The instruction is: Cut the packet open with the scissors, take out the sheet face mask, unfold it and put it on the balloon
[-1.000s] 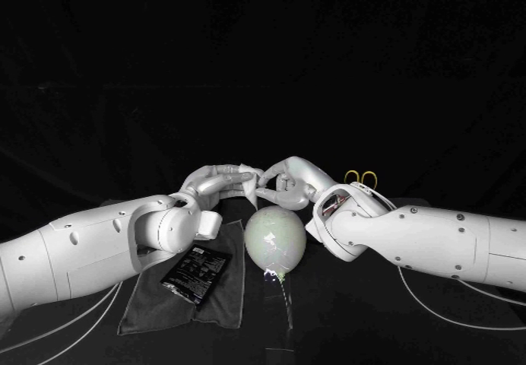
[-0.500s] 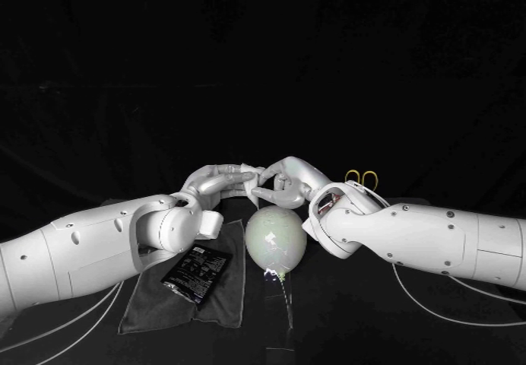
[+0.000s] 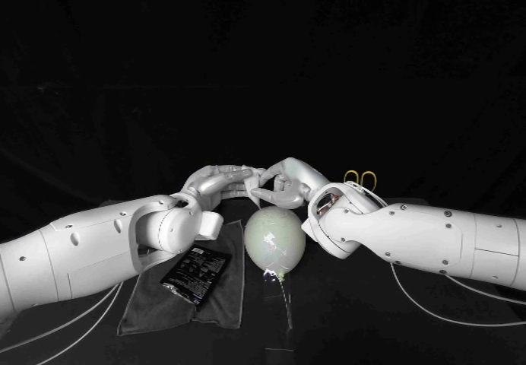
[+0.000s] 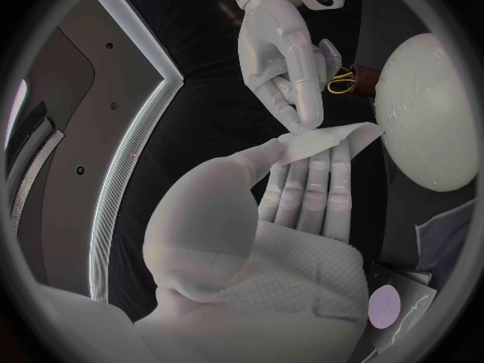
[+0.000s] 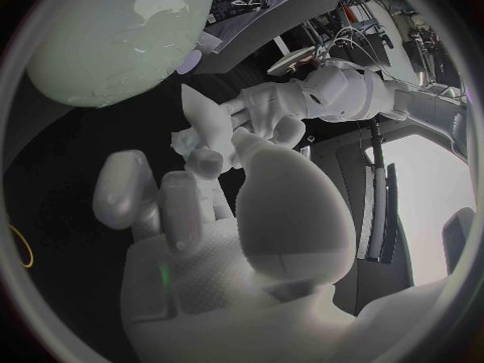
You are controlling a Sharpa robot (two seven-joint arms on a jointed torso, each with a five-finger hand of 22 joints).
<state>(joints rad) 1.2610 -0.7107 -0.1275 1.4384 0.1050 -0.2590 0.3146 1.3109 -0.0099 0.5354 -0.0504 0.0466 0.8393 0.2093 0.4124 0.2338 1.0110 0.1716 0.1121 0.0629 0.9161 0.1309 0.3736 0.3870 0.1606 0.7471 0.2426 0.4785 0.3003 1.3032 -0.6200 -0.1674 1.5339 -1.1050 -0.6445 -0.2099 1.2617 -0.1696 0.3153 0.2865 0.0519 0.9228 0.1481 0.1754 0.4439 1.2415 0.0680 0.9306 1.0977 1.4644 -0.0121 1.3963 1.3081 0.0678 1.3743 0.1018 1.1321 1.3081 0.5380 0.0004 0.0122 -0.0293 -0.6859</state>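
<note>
Pinching the mask (image 4: 325, 140), seemingly: left hand (image 4: 264, 218), right hand (image 4: 282, 56).

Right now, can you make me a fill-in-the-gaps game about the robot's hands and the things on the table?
The left hand and the right hand both hold the folded white ____ between them.
The black packet lies on a grey ____.
The scissors have ____ handles.
Missing words: sheet mask; cloth; yellow.
</note>
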